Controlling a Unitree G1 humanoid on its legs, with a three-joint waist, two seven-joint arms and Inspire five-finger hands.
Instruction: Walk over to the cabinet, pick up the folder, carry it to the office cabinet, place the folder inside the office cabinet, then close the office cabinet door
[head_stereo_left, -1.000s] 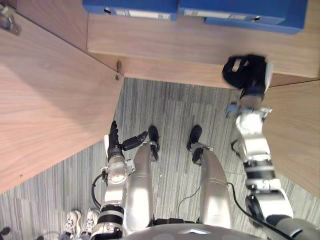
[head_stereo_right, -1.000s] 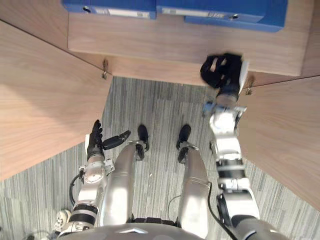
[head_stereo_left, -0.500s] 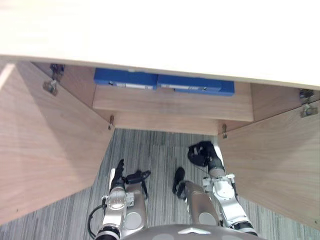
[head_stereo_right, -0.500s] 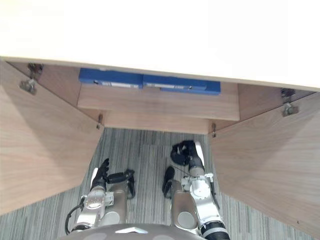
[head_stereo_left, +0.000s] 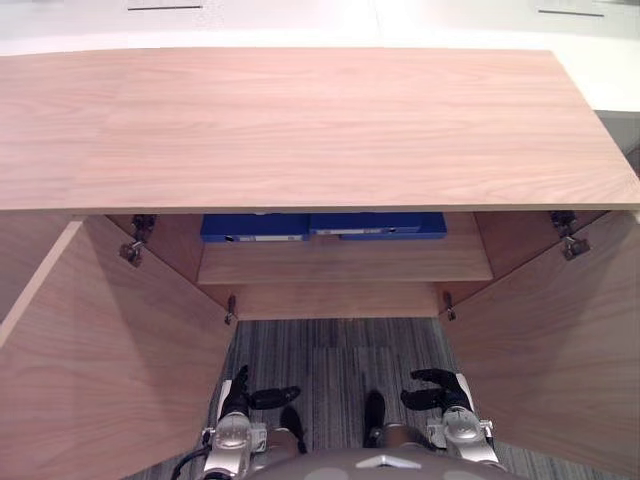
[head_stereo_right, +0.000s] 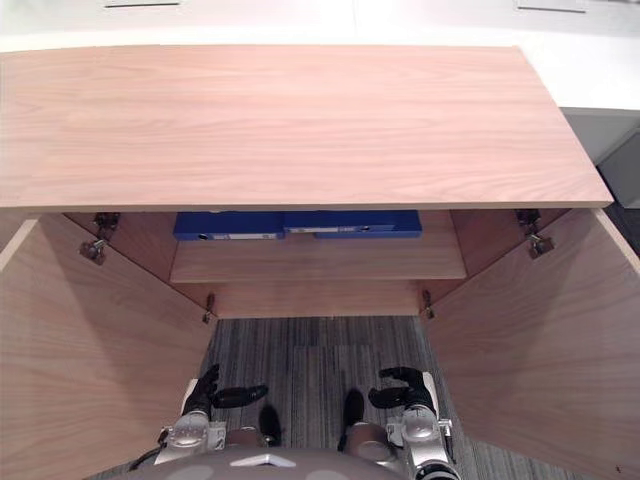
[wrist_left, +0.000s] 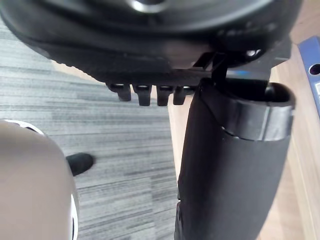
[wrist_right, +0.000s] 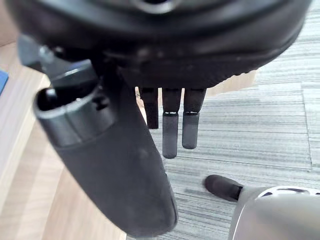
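Observation:
Three blue folders (head_stereo_left: 255, 227) (head_stereo_left: 378, 224) lie flat, two side by side and a third partly under the right one, on the shelf (head_stereo_left: 345, 262) inside the open wooden office cabinet. A corner of one blue folder (wrist_left: 313, 65) appears past my left hand. My left hand (head_stereo_left: 243, 393) hangs low in front of the cabinet, over the striped carpet, fingers straight and thumb out, holding nothing. My right hand (head_stereo_left: 436, 391) hangs at the same height on the other side, open too, its fingers (wrist_right: 170, 129) relaxed and empty. Both hands are well below and in front of the shelf.
The cabinet's wide wooden top (head_stereo_left: 300, 130) spans the scene. Its left door (head_stereo_left: 110, 360) and right door (head_stereo_left: 560, 350) stand swung out toward me on either side, with hinges (head_stereo_left: 134, 247) at the upper corners. Grey striped carpet (head_stereo_left: 335, 350) lies between them.
The whole picture has shifted, so the cabinet's top now shows and the shelf sits farther off. My right hand has dropped from the shelf's front edge to low beside me.

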